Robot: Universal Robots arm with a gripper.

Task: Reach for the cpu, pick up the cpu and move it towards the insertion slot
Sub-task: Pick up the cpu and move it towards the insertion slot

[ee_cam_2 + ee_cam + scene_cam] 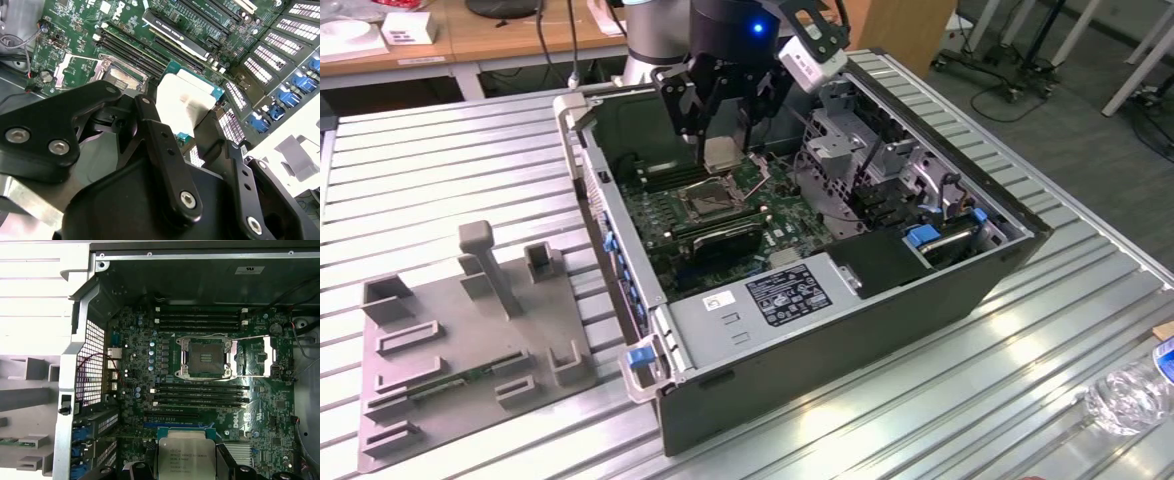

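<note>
My gripper point(718, 148) hangs inside the open computer case, shut on the cpu point(718, 153), a small silvery square chip held flat between the two black fingers. The insertion slot point(711, 200), a square socket with a shiny metal frame and dark centre, lies on the green motherboard just below and in front of the chip, a short gap apart. In the first wrist view the cpu point(186, 457) sits between the fingertips point(223, 460), with the insertion slot point(205, 357) beyond several black memory slots. In the second wrist view the cpu point(187, 95) shows pale, near the insertion slot point(117, 75).
The case walls point(607, 200) surround the board. A drive cage point(854, 140) and cables stand at the exterior view's right, and a power supply point(787, 295) lies at the front. A grey fixture plate point(467, 330) carries a green memory stick point(454, 380). A water bottle point(1134, 395) stands nearby.
</note>
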